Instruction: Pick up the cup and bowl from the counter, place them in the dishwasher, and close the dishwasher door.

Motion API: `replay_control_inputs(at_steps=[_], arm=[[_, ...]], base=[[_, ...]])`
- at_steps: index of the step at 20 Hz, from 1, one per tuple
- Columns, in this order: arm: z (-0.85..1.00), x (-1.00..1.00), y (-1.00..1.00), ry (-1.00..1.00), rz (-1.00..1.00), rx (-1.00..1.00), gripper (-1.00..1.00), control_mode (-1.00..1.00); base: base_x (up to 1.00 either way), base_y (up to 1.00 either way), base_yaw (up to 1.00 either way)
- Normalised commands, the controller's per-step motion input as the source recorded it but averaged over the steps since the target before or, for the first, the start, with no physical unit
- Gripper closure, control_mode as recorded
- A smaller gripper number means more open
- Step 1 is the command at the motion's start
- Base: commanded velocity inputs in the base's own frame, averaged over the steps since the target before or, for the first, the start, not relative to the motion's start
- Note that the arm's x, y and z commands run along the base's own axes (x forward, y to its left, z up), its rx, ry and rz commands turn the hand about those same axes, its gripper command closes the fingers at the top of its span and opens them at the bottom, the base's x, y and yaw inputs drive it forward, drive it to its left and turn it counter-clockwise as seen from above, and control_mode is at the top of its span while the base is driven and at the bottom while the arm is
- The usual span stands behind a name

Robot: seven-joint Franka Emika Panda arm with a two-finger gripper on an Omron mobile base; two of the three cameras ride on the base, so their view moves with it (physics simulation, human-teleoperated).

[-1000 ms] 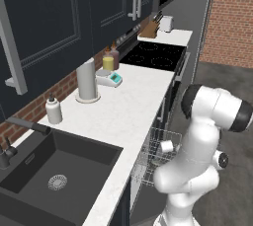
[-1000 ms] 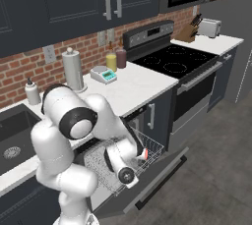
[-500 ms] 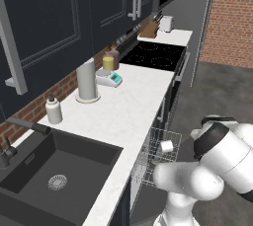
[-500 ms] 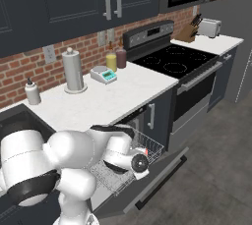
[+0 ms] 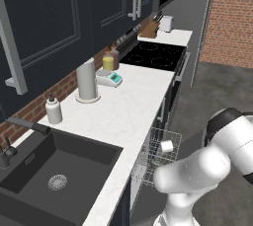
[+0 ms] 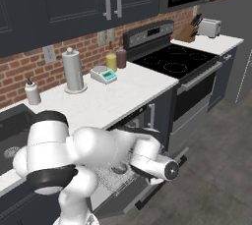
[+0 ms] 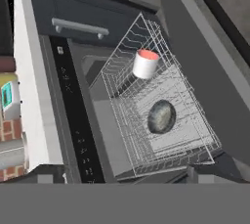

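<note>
The dishwasher's silvery wire rack [image 7: 161, 105] is pulled out over the lowered dishwasher door [image 7: 205, 66]. The white cup [image 7: 145, 64] with its reddish inside lies in the rack's far part, and the dark grey bowl [image 7: 161, 117] rests near the rack's middle. My gripper [image 7: 127, 176] hovers above the rack, open, with nothing between its fingertips [image 7: 46, 173]. In the left base view the cup [image 5: 167, 146] shows in the rack [image 5: 157, 152] below the counter [image 5: 123, 106]. My arm hides most of the rack in the right base view, above the open door [image 6: 147, 194].
On the counter stand a tall grey cylinder [image 5: 87, 79], a white pump bottle [image 5: 53, 110], a small scale [image 5: 109, 78] and two bottles [image 5: 111, 58]. The black sink [image 5: 49, 170] lies at the left. A stove [image 5: 155, 55] sits beyond, and open floor [image 5: 212, 87] lies to the right.
My arm has folded down and swung low in front of the dishwasher. The cup stays in the rack, and the gripper remains open.
</note>
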Motion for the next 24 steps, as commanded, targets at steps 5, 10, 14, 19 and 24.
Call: replay_control_inputs(at_steps=[5,10,14,19,24], arm=[[-0.33,-0.12,-0.66,0.0,0.0,0.42,-1.0,-1.0],[-0.52,-0.09,-0.46,-0.09,0.06,0.3,-1.0,-1.0],[-0.71,0.0,-0.4,-0.03,0.05,0.18,-1.0,-1.0],[-0.45,-0.1,-0.64,-0.07,0.04,0.16,-1.0,-1.0],[-0.42,-0.11,-0.5,-0.13,0.03,0.12,-1.0,-1.0]], base=[[0.0,0.0,0.0],[0.0,0.0,0.0],[0.0,0.0,0.0],[0.0,0.0,0.0],[0.0,0.0,0.0]])
